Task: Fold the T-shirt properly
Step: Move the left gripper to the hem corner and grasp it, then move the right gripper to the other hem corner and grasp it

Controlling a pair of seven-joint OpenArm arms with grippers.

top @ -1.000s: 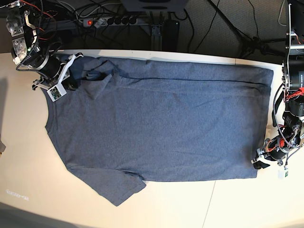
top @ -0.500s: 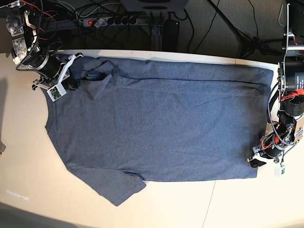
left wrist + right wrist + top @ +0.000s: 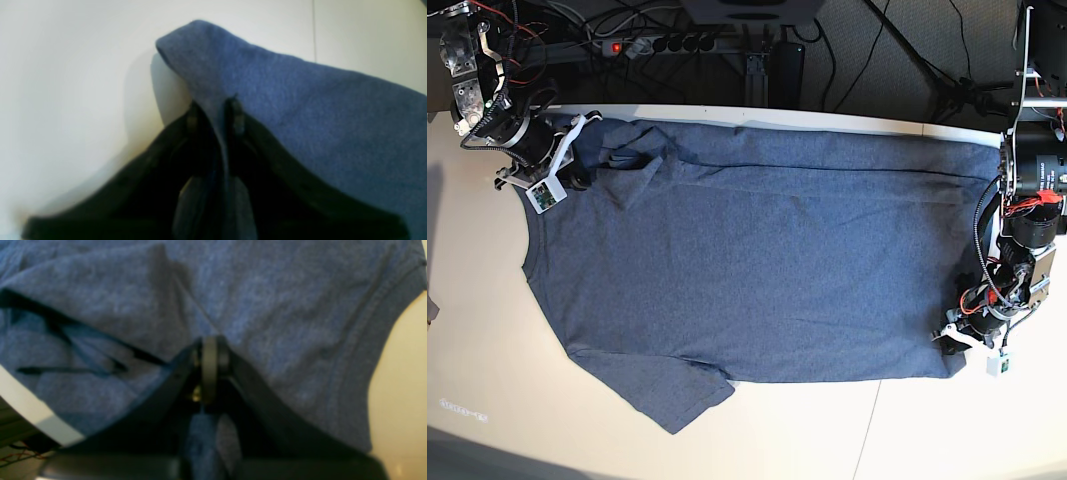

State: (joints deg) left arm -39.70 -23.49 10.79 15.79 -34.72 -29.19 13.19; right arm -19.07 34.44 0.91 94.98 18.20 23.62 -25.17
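The blue-grey T-shirt [image 3: 757,260] lies spread flat, plain side up, on the cream table [image 3: 487,380], collar end to the left. One sleeve [image 3: 672,395] sticks out at the front left; the other [image 3: 632,165] is folded over at the back left. My left gripper [image 3: 951,338] is closing on the hem's front right corner; in the left wrist view [image 3: 215,113] the cloth [image 3: 300,106] rises between the jaws. My right gripper [image 3: 579,178] is shut above the shirt's back left shoulder, with fabric [image 3: 267,306] bunched below it in the right wrist view [image 3: 210,353].
A power strip [image 3: 662,44], cables and a dark stand [image 3: 762,60] lie behind the table's back edge. A thin seam [image 3: 867,440] runs across the table at the front right. The left arm's body [image 3: 1032,180] stands at the right edge.
My left gripper has moved leftward, drawing the hem's front right corner inward. The right gripper has not moved.
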